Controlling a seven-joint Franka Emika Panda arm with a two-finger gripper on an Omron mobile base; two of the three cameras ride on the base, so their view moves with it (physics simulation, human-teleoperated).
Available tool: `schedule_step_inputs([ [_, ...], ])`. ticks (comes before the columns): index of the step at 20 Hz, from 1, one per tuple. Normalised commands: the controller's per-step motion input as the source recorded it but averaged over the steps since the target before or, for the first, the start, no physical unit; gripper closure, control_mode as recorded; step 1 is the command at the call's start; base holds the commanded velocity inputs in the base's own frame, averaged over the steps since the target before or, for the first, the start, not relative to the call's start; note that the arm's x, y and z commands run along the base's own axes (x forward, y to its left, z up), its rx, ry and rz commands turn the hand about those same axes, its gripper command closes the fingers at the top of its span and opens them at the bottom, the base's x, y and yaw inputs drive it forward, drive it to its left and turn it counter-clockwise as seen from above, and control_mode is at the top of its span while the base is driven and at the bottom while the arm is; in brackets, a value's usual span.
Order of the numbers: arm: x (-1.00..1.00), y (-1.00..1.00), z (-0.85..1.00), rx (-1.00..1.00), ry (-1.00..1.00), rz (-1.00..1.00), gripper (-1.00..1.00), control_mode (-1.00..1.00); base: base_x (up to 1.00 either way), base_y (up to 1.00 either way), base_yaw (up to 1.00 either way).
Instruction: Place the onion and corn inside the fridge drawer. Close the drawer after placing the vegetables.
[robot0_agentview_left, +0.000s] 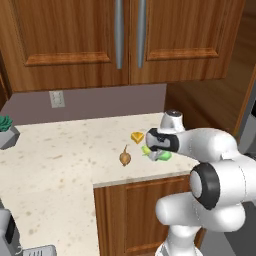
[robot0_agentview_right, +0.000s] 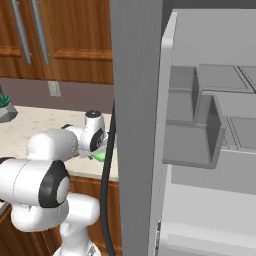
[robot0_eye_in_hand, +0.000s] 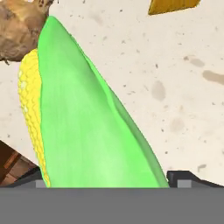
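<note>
On the counter (robot0_agentview_left: 60, 150), the gripper (robot0_agentview_left: 158, 152) grasped the corn (robot0_eye_in_hand: 87, 118), the onion (robot0_agentview_left: 125, 158) at its 9 o'clock.

Corn (robot0_eye_in_hand: 87, 127) close, onion (robot0_eye_in_hand: 17, 30) beyond

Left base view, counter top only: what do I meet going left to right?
Potted plant → onion → yellow wedge → corn, partly under the robot's wrist.
</note>
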Motion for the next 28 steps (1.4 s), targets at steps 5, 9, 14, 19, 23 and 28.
schedule_step_inputs([
  [5, -1.00, 0.13, 1.00, 0.00, -0.02, -0.05, 1.00, -1.00, 0.00, 0.00, 0.00],
  [9, -1.00, 0.17, 1.00, 0.00, -0.09, -0.01, 1.00, -1.00, 0.00, 0.00, 0.00],
  [14, -1.00, 0.25, 1.00, 0.00, -0.15, -0.07, 1.00, -1.00, 0.00, 0.00, 0.00],
  [19, -0.97, 0.39, 0.75, 0.00, -0.11, -0.08, 1.00, -1.00, 0.00, 0.00, 0.00],
  [23, -0.04, 0.09, 0.17, 0.00, 0.02, -0.03, 1.00, -1.00, 0.00, 0.00, 0.00],
  [28, -0.05, 0.00, 0.00, 0.00, 0.00, 0.00, 1.00, 1.00, -0.40, 0.00, -0.04],
])
